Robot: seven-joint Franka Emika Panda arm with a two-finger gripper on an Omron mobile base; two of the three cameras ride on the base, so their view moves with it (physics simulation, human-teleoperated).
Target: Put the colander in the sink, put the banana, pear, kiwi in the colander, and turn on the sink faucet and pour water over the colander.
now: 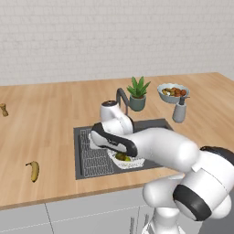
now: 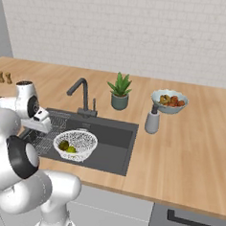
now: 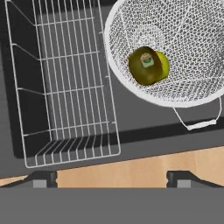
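two fruits in, banana out on the counter

so my gripper is hanging over the near edge of the sink, jaws spread wide with nothing between them. looking down from the hand i see the wire rack sitting at one end of the basin and the colander right beside it, inside the sink. the kiwi is in the colander with the pear tucked just behind it, touching. the banana lies on the wooden counter, well apart from the sink, near the front edge. the sink faucet stands behind the basin, spout reaching over it. a potted plant, a soap bottle and a bowl of fruit sit behind the sink.
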